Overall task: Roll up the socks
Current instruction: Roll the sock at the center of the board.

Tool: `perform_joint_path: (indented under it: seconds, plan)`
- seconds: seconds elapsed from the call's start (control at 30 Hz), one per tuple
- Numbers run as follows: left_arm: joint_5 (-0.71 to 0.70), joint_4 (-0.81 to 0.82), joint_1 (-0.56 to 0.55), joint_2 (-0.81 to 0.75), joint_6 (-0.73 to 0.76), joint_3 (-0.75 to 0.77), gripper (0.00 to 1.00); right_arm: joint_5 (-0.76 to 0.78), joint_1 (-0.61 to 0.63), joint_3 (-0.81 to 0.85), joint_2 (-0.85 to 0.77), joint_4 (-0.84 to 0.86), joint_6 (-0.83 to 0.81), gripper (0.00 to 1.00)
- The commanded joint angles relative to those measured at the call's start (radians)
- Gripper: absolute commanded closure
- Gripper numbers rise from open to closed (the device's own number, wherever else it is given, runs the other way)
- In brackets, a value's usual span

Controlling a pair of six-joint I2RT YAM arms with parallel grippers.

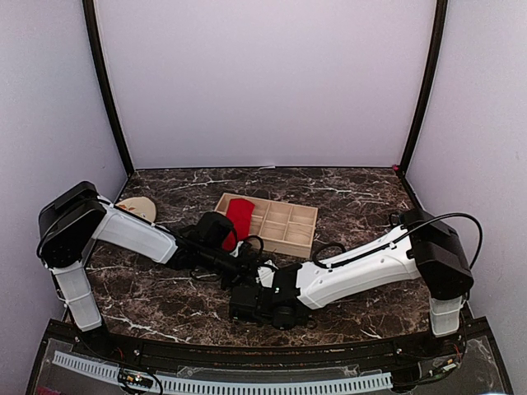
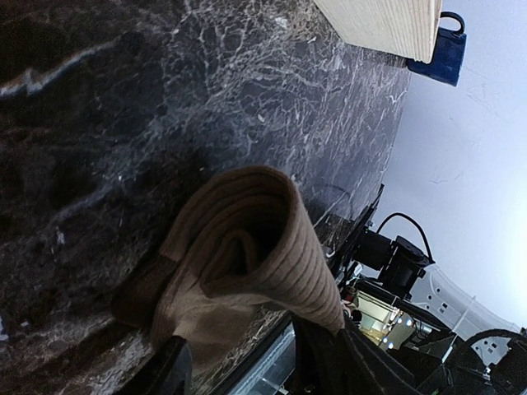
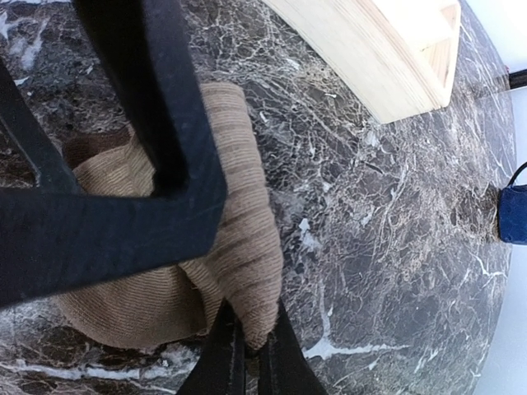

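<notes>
A tan-brown ribbed sock (image 2: 247,247) lies rolled up on the dark marble table. My left gripper (image 2: 247,362) is part open beside the roll and does not hold it yet. My right gripper (image 3: 251,350) is shut on the tip of the ribbed cuff of that tan sock (image 3: 239,239). A black finger (image 3: 177,123) of the left gripper crosses over the bundle in the right wrist view. In the top view both grippers meet at the table's middle front and hide the tan sock. The red sock (image 1: 240,216) lies in the left end of the wooden tray (image 1: 288,230).
The wooden compartment tray (image 3: 387,58) stands just behind the working spot. A round beige disc (image 1: 138,209) sits at the far left behind the left arm. A small blue object (image 3: 512,216) is at the right edge. The table's front edge (image 2: 272,362) is close to the sock.
</notes>
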Motion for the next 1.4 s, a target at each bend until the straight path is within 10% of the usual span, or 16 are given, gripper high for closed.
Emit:
perform_joint_path:
  seconds: [0.0, 1.37]
  plan:
    - [-0.036, 0.019, -0.013, 0.015, -0.026, 0.073, 0.38, 0.0, 0.053, 0.014, -0.006, 0.174, -0.094, 1.0]
    - [0.024, 0.117, 0.004, -0.01, -0.084, -0.018, 0.44, -0.014, 0.035, -0.032, -0.052, 0.16, 0.006, 1.0]
